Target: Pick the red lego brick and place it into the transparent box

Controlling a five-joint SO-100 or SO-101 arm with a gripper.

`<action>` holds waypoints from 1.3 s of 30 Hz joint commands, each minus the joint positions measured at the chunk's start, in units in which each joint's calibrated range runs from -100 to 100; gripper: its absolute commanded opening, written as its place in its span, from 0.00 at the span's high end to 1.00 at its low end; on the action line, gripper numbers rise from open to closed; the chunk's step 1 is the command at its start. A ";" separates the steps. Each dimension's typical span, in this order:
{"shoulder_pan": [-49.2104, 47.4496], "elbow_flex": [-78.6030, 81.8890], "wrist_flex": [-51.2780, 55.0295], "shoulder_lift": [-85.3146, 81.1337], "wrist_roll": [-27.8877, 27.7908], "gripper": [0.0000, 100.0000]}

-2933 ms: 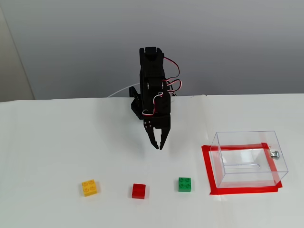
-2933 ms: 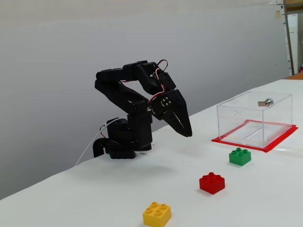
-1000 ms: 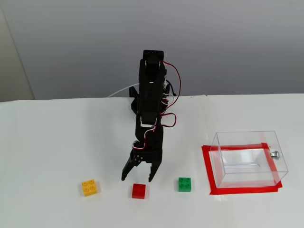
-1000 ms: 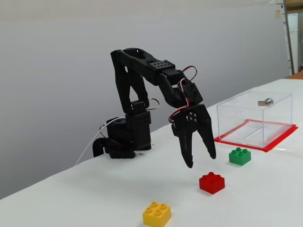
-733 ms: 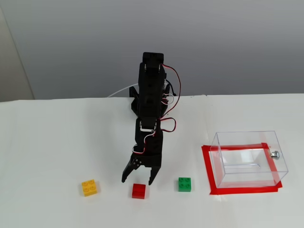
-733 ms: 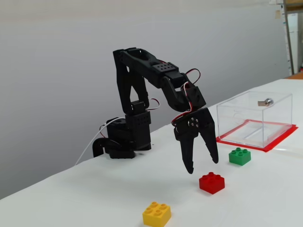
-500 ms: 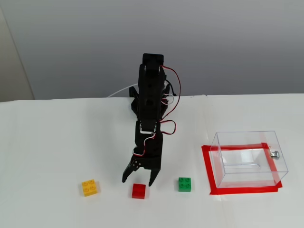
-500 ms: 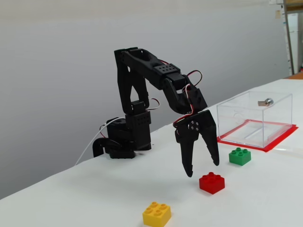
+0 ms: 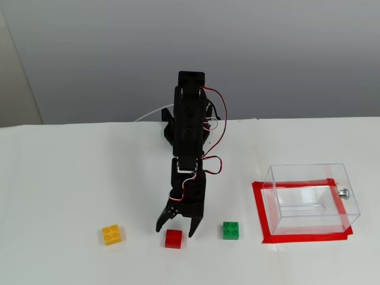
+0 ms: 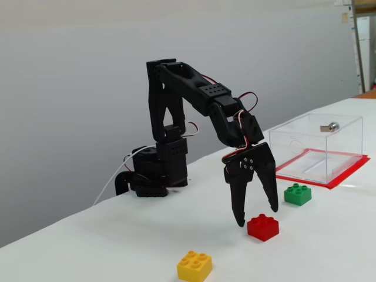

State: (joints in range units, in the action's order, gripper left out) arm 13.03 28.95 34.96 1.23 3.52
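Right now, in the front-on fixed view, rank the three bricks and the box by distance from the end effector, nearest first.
From the end effector:
1. Red lego brick, directly below it.
2. Green brick, to the right.
3. Yellow brick, to the left.
4. Transparent box, far right.

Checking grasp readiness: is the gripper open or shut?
Open: the gripper has its two fingers spread apart, above the red lego brick.

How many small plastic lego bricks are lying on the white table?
3, in a row in a fixed view: the yellow studded brick at left, the red studded brick in the middle under the open black pincer, the green studded brick at right. None looks hidden.
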 commanded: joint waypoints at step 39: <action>-0.28 -2.46 -7.29 6.20 -0.39 0.92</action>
State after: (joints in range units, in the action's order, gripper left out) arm 13.25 28.77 28.19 7.74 3.13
